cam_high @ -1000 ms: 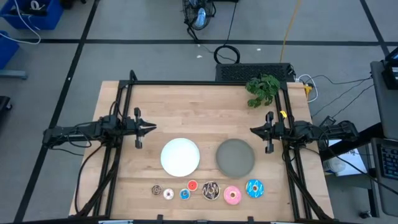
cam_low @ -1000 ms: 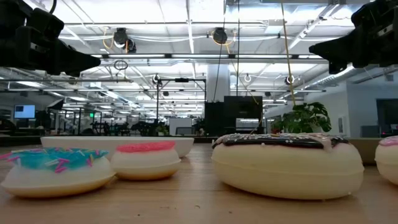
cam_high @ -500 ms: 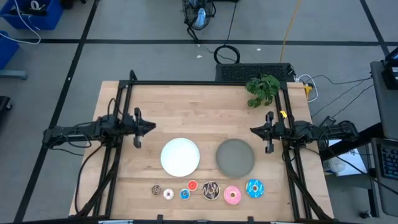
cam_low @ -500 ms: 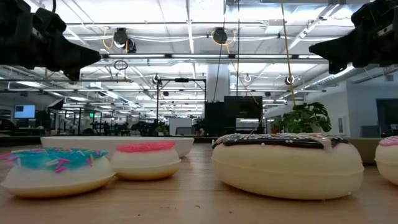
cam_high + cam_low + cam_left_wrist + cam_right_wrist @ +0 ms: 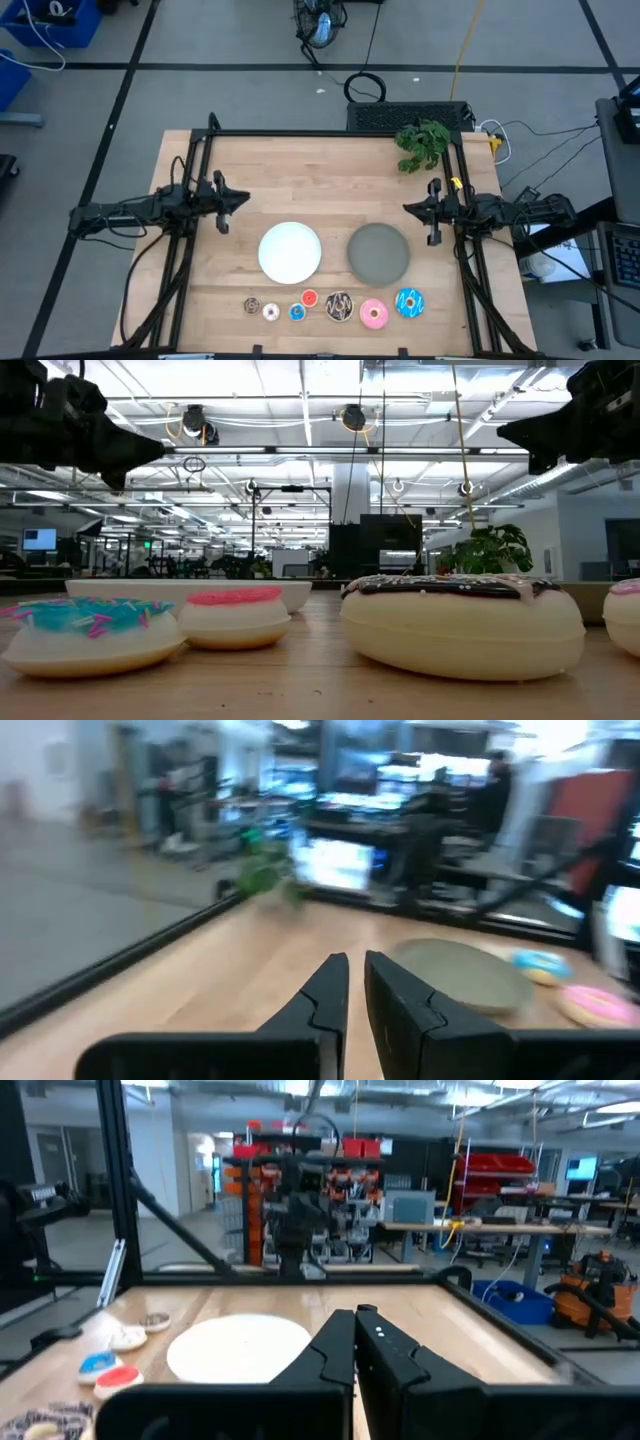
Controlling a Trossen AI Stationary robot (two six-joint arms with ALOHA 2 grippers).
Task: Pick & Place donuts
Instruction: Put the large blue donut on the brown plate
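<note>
1. The left gripper hangs in the air over the left side of the table. Its two fingers are almost closed, with only a thin gap, and they hold nothing
2. The right gripper hangs over the right side, near the grey plate. Its fingers are pressed together and hold nothing
3. The white plate sits just beside the grey plate, in the middle of the table
4. The donuts lie in a row along the near edge, in front of both plates
5. From left to right they are tiny brown, white, blue and red ones, then a dark sprinkled one, a pink one and a blue one
6. A green plant sits at the far right corner
</note>
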